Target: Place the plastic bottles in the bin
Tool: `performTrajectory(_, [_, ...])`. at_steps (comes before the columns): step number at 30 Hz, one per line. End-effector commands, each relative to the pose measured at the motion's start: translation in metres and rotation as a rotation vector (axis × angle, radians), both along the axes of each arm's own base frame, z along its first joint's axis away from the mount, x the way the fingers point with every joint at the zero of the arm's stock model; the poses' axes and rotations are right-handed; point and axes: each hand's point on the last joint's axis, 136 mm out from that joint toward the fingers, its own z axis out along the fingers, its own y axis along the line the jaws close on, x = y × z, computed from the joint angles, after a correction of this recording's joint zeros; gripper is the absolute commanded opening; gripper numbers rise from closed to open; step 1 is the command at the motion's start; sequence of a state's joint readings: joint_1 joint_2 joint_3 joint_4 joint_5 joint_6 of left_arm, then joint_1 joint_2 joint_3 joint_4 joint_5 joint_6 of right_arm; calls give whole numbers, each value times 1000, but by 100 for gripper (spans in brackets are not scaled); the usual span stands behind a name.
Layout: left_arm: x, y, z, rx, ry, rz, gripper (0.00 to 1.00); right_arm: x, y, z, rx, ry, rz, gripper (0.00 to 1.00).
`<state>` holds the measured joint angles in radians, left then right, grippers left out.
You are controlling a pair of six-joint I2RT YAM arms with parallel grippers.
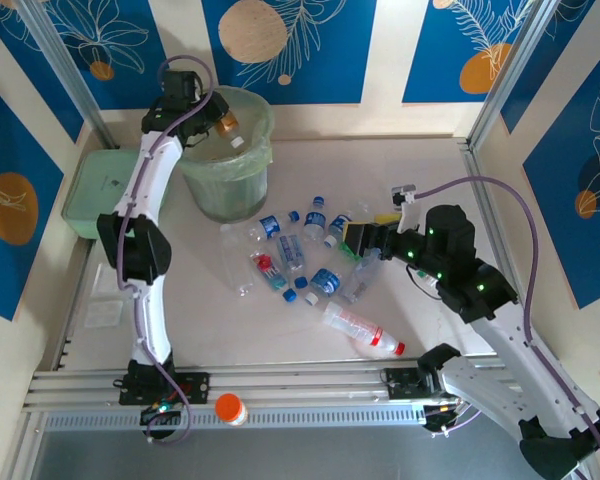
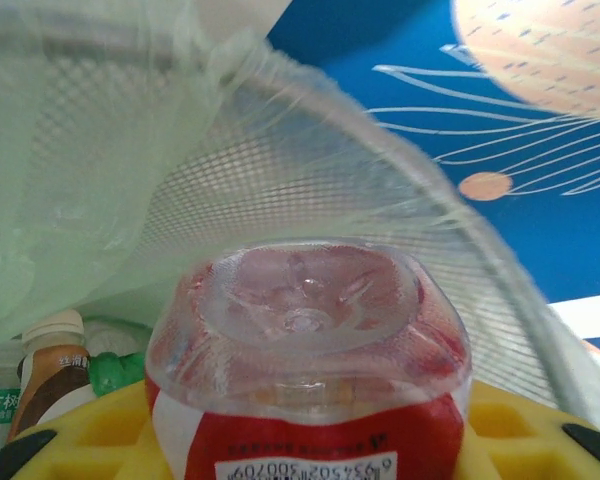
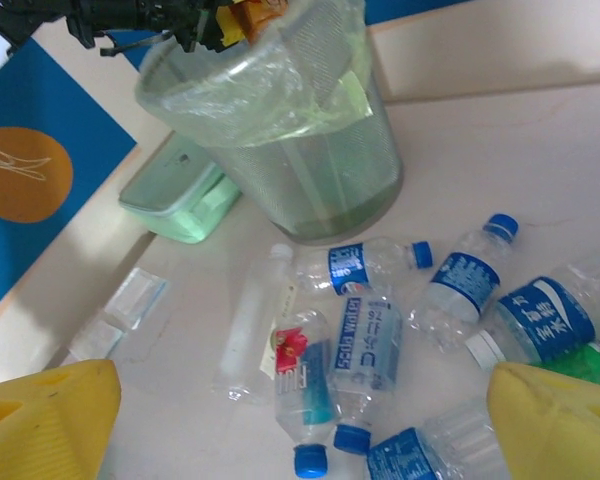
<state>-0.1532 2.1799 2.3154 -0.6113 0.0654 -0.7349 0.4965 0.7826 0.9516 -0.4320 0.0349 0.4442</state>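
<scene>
My left gripper point(image 1: 218, 122) hangs over the mouth of the round pale green bin point(image 1: 230, 175), shut on a red-labelled clear bottle point(image 2: 305, 330). Its yellow fingers point(image 2: 85, 430) flank that bottle, whose base faces the camera. Lower in the bin lies a brown-labelled bottle point(image 2: 48, 368). Several plastic bottles point(image 1: 300, 262), mostly clear with blue caps and labels, lie scattered on the table in front of the bin. My right gripper point(image 1: 365, 240) hovers open at the right side of this pile, nothing between its yellow fingers point(image 3: 45, 420). Below it lie a soda-water bottle point(image 3: 370, 350) and a flower-label bottle point(image 3: 310, 385).
A flat green lidded box point(image 1: 98, 190) sits left of the bin. A larger white bottle with a red cap point(image 1: 365, 328) lies near the front. An orange-capped white item point(image 1: 230, 408) rests on the front rail. Small clear bags point(image 1: 105, 312) lie at the left.
</scene>
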Motion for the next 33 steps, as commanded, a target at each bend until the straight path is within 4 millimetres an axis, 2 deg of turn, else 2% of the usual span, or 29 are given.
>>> performTrajectory(1, [-4, -2, -8, 9, 54, 3, 31, 2, -5, -10, -36, 8, -30, 94])
performTrajectory(6, [-5, -4, -25, 64, 93, -12, 46, 5, -7, -16, -36, 23, -53, 95])
performTrajectory(9, [-5, -13, -32, 96, 101, -53, 52, 5, -4, -21, -22, 51, -45, 94])
performTrajectory(12, [-5, -15, -34, 117, 99, -64, 59, 4, 0, -27, -18, 66, -36, 94])
performTrajectory(15, [-5, -17, -34, 117, 96, -68, 63, 2, 1, -29, -17, 72, -37, 94])
performTrajectory(20, [-5, -16, -30, 117, 87, -66, 66, -1, 1, -29, -18, 69, -35, 94])
performTrajectory(23, [-6, -17, -29, 119, 88, -73, 74, -2, 0, -28, -22, 65, -35, 94])
performTrajectory(28, [-7, -15, -24, 131, 84, -73, 78, -3, 0, -19, -11, 54, -34, 95])
performTrajectory(33, [-14, -14, 4, 146, 34, -86, 78, -4, -3, -12, -20, 39, -43, 98])
